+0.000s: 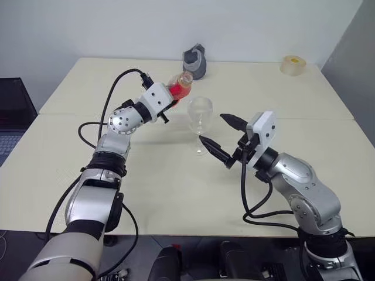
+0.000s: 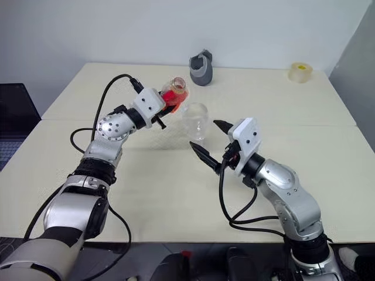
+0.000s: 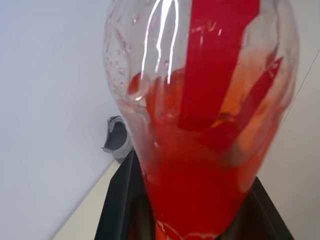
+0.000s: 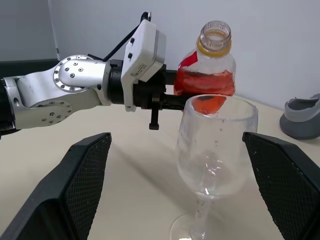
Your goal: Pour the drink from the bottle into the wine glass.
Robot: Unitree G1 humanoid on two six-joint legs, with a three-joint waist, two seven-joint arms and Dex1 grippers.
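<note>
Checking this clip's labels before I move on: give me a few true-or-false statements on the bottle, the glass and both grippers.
1. The left gripper is shut on the bottle. True.
2. The bottle's cap is screwed on. False: its mouth is open, with just a yellowish ring at the neck.
3. The wine glass already holds red drink. False: it holds none; the drink is in the bottle.
4. The right gripper is open, beside the glass. True.
5. The grey jug-like object stands at the table's far side. True.

Bright, even light; soft shadows on the table (image 1: pixel 176 193); glare streaks the close, blurred bottle (image 3: pixel 200 125).
</note>
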